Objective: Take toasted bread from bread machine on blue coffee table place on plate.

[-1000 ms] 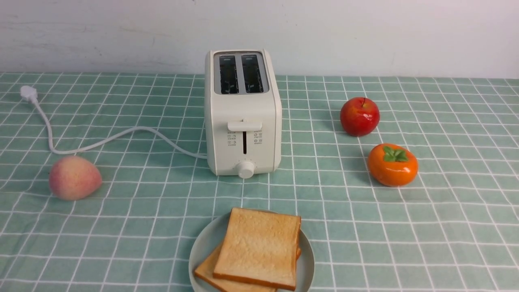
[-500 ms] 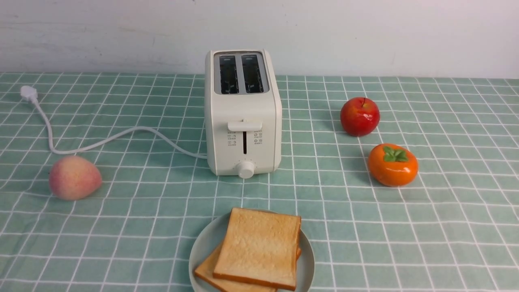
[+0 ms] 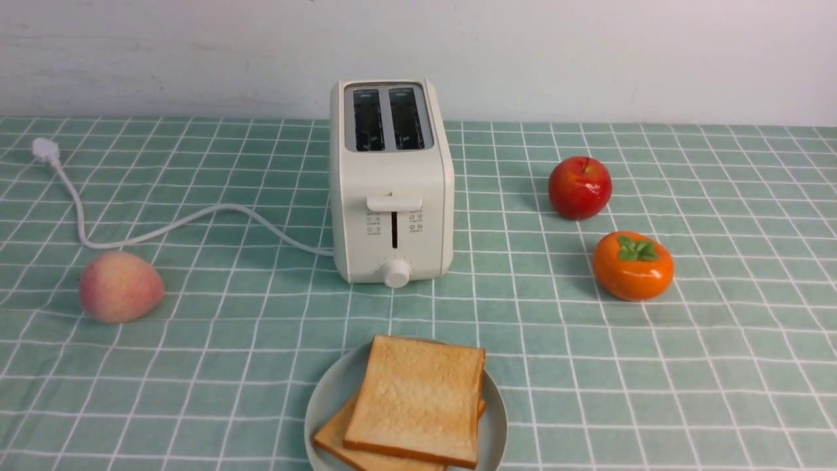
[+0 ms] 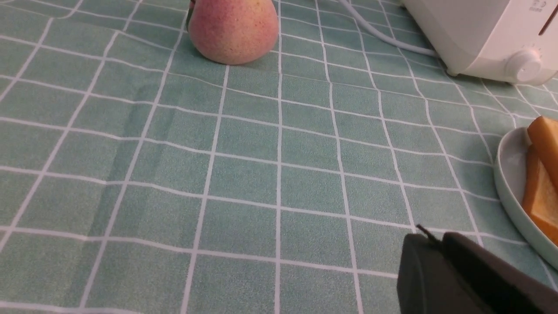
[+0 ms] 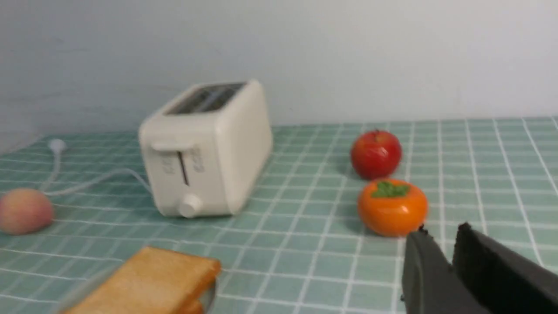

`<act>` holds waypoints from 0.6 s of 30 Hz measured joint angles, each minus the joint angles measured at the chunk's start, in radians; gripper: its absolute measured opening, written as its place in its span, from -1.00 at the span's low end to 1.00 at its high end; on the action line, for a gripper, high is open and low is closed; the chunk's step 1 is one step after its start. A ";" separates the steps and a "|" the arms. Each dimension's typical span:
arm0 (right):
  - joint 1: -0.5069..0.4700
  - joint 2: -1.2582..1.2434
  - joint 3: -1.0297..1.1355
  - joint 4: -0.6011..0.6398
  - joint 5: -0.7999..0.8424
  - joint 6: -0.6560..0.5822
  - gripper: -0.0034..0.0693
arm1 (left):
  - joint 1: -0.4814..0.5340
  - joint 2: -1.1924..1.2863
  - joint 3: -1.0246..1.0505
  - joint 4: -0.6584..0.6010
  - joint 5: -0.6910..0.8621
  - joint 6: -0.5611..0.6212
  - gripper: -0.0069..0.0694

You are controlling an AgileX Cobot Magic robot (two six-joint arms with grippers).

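the blue coffee table (image 3: pixel 719 366) is covered in pale teal-green cloth crossed by a white grid. the bread machine (image 3: pixel 391 190) is cream-white, with dark slots and a white cord (image 3: pixel 163 226). the toasted bread (image 3: pixel 418 399) is golden-tan, edged in orange-brown crust, on a pale blue-green plate (image 3: pixel 327 399). a pink-yellow peach (image 3: pixel 119 286), a red apple (image 3: pixel 580 187) and a green-leafed orange persimmon (image 3: pixel 633 265) are seen.

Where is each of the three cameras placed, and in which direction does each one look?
Front view: sits between the arms, looks forward over the blue coffee table at the bread machine and the wall; no part of the robot shows.
Left wrist view: sits low on the left arm, looks across the cloth toward the peach; the left gripper shows.
Right wrist view: sits on the right arm, looks toward the wall; the right gripper shows.
Shared: the toasted bread on the plate.
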 joint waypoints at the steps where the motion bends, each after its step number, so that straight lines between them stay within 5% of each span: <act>1: -0.047 0.000 0.057 -0.008 0.000 -0.004 -0.60 | 0.000 0.000 0.000 0.000 0.000 0.000 -0.72; 7: -0.231 0.000 0.264 -0.043 -0.004 -0.006 -0.58 | 0.000 0.000 0.000 0.000 0.000 0.000 -0.72; 18: -0.261 0.000 0.272 -0.044 -0.032 -0.007 -0.55 | 0.000 0.000 0.000 0.000 0.001 0.000 -0.72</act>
